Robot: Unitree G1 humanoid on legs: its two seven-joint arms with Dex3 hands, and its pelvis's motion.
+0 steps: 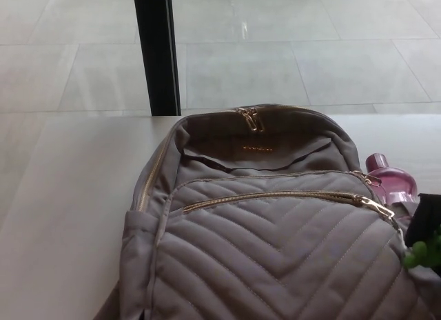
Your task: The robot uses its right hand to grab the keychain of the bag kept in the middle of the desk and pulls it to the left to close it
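At the far right edge of the frame, only a sliver of the black right hand [426, 227] shows, nearly closed, with a green charm in its grip. The grey quilted bag [275, 258] lies on the desk [62, 196], spreading leftward from the hand. The gold keychain [377, 206] sits just left of the hand and slightly above it, at the right end of the front zipper [269, 196]; linked to the hand by the strap of the green charm it holds. A pink bottle [393, 183] stands just above the hand, tucked against the bag's side. Left hand not in view. Progress: early, charm grasped. Grab made, but the pull is at its right end, so the whole leftward pull along the track is left. Can't tell how far the zipper gapes.
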